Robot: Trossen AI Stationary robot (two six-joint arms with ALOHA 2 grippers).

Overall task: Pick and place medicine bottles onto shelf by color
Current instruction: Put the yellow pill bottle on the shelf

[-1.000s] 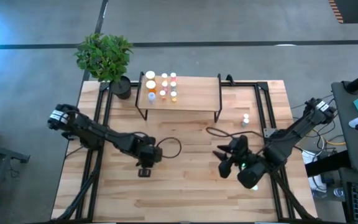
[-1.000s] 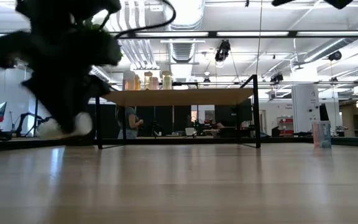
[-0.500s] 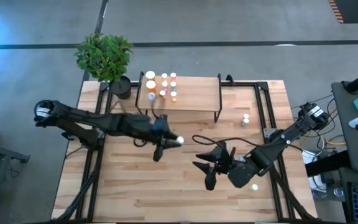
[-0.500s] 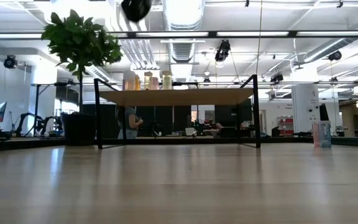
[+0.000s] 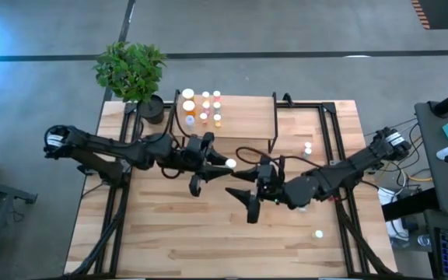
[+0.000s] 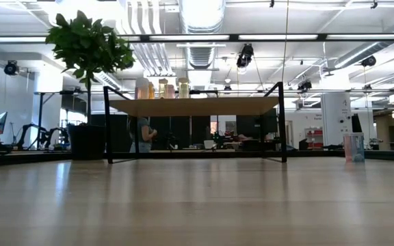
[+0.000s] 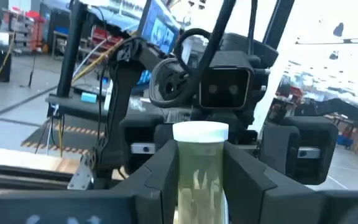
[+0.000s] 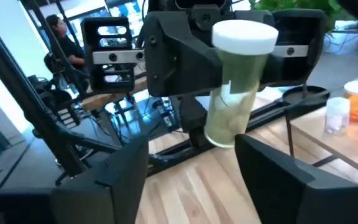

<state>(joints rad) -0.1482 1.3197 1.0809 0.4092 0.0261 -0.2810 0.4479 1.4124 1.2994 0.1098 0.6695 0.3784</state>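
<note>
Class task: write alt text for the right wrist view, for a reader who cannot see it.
The left tool holds up a pale bottle with a white cap, just ahead of the right tool, whose dark fingers stand open. More bottles stand on the shelf beyond.

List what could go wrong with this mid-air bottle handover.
1. The left gripper holds the bottle above the table; releasing before the open right gripper closes could drop it.
2. Both arms are close together, so the fingers might collide.
</note>
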